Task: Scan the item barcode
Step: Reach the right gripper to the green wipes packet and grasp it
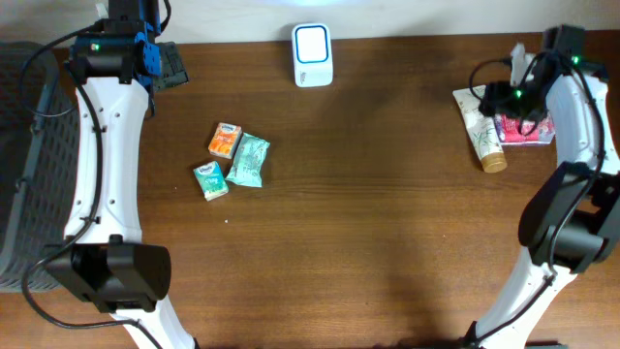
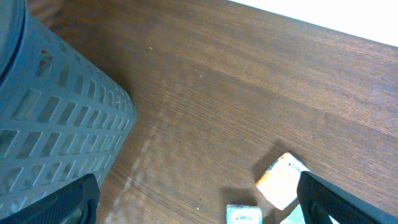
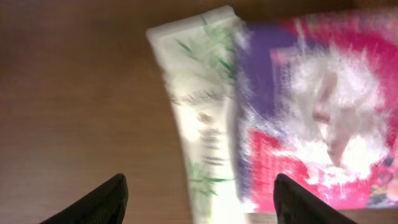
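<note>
You have a dark wooden table (image 1: 387, 213) set against a white wall (image 1: 436, 15). A grey slotted basket (image 1: 29, 174) sits at its left edge, and what it holds does not show. The white scanner (image 1: 312, 53) stands at the far edge, with 3 small packets (image 1: 249, 160) left of centre. Your right gripper (image 3: 200, 190) hangs with its 2 fingers apart over a bamboo-print tube (image 3: 205, 124) and a pink packet (image 3: 311, 112), which lie side by side near the right edge. Your left gripper (image 2: 198, 180) is spread wide with nothing in it.

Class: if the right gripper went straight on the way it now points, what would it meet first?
Probably the white tube under the right gripper, with the pink packet beside it; depth is unclear.
</note>
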Robot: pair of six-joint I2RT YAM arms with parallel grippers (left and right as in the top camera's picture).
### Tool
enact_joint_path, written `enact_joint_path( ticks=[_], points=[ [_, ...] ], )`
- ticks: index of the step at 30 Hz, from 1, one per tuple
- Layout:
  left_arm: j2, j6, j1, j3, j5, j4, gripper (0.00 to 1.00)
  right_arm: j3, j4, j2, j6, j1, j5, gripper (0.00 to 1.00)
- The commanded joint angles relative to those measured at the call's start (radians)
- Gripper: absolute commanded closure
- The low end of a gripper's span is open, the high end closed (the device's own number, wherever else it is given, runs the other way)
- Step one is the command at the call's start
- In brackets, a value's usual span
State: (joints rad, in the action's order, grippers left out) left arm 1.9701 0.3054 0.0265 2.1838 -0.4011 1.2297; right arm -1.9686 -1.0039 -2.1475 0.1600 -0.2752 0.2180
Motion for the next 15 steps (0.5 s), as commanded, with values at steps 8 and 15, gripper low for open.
enact_joint_path(
  ticks=[8,15],
  points=[
    [-0.001,-0.011,-0.003,0.009,-0.010,-0.002,0.01,-0.083,0.113,-0.103,-0.367,0.602,0.446,0.01],
    [-0.001,-0.011,-0.003,0.009,-0.010,-0.002,0.01,-0.078,0.298,-0.299,-0.750,0.830,0.262,0.03]
  ],
)
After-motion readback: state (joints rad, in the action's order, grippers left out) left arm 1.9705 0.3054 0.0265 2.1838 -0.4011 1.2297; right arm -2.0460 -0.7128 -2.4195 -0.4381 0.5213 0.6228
